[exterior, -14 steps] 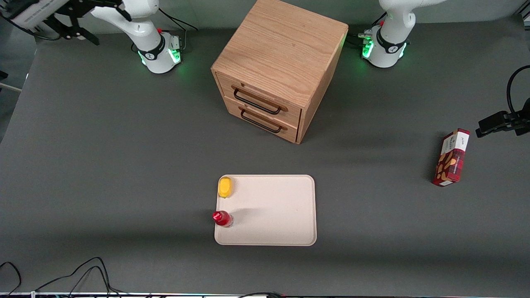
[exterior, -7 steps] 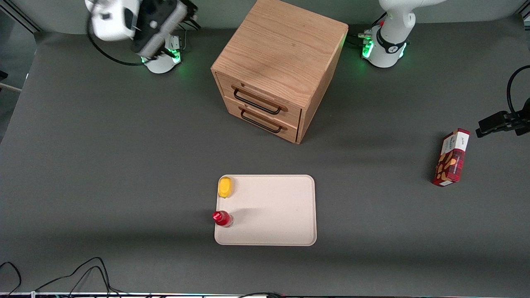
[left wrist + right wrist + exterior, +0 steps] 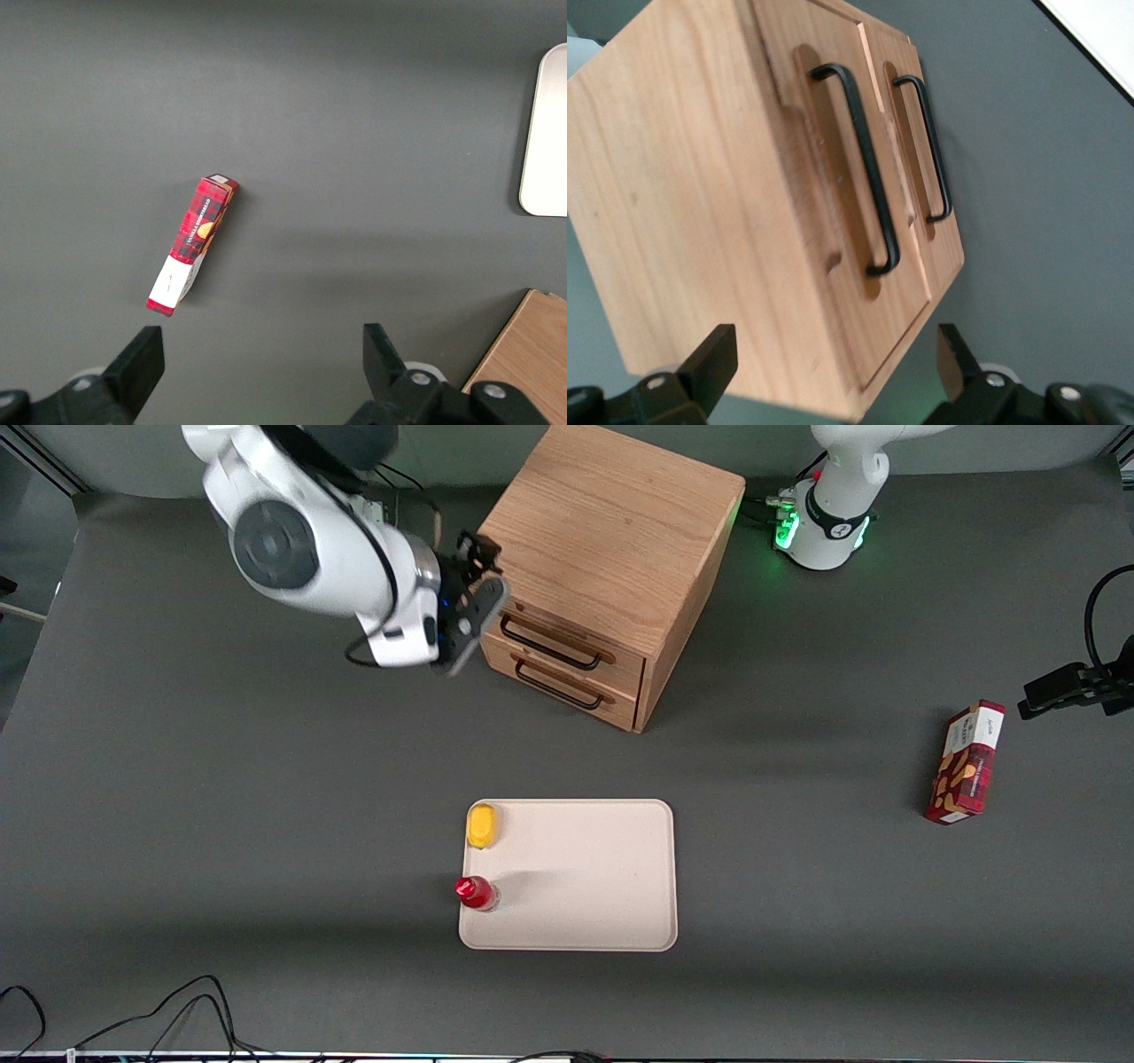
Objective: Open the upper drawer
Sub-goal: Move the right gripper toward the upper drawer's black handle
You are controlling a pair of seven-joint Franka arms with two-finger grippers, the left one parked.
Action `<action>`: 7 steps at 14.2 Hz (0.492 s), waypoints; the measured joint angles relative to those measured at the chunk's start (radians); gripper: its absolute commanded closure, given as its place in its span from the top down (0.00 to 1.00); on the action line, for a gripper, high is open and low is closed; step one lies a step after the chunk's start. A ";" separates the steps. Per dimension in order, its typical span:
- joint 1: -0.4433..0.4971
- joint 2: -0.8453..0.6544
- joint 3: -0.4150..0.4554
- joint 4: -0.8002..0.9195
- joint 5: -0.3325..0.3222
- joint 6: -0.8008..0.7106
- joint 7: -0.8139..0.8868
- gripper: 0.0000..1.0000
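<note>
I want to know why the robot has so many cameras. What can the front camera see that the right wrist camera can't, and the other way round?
Only the front view shows the gripper in place, hovering open beside the cabinet's corner well above the upper drawer's height, plus the yellow item and red-capped bottle on the beige tray, and the red carton toward the parked arm's end.

Only the right wrist view shows the gap under the upper drawer's black handle up close.

Both show the wooden cabinet, the upper drawer and the bottom drawer, both closed.
</note>
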 measured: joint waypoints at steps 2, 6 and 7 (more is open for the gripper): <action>0.000 0.053 0.002 0.001 0.000 0.041 -0.052 1.00; 0.001 0.076 0.010 -0.026 -0.001 0.154 -0.115 1.00; 0.001 0.076 0.014 -0.045 -0.001 0.189 -0.125 1.00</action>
